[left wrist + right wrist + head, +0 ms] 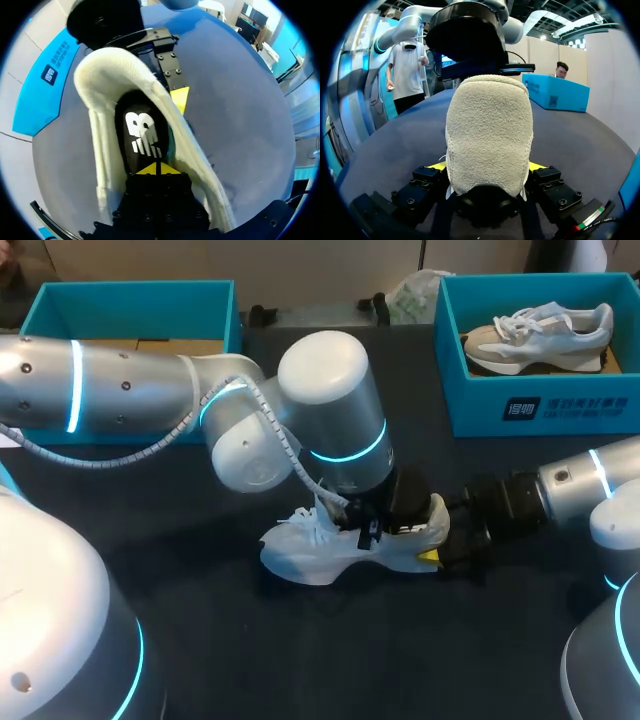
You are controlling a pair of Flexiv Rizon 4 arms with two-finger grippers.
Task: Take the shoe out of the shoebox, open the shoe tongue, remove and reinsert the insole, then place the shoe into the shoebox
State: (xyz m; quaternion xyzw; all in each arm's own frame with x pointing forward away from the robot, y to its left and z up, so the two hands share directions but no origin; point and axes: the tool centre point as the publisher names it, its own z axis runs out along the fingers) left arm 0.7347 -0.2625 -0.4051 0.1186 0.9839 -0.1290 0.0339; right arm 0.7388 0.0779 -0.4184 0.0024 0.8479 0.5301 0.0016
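While both arms meet at the middle of the dark tabletop (pixel 200 640), an open teal cardboard shoebox (pixel 130 300) stands at the far left corner, with nothing seen in the part that shows. The left arm (pixel 120 380), silver with blue light rings, crosses in front of that box and points its wrist straight down.

The left gripper (pixel 372 528) is lowered into the mouth of the white mesh sneaker (pixel 320 555). This sneaker stands upright on its sole at the table's centre, outside both boxes, toe to the left and heel to the right. In the left wrist view the yellow tips are drawn together above the black insole (pixel 142 135), which lies flat inside. Whether they nip anything cannot be told.

The right gripper (pixel 487 167) clamps the padded heel of the white mesh sneaker, one yellow tip pressed to each side of it. The right arm (pixel 570 485) comes in low from the right edge.

At the far right a second teal shoebox (pixel 560 405) stands open, with a grey-and-white sneaker (pixel 540 335) lying inside it.
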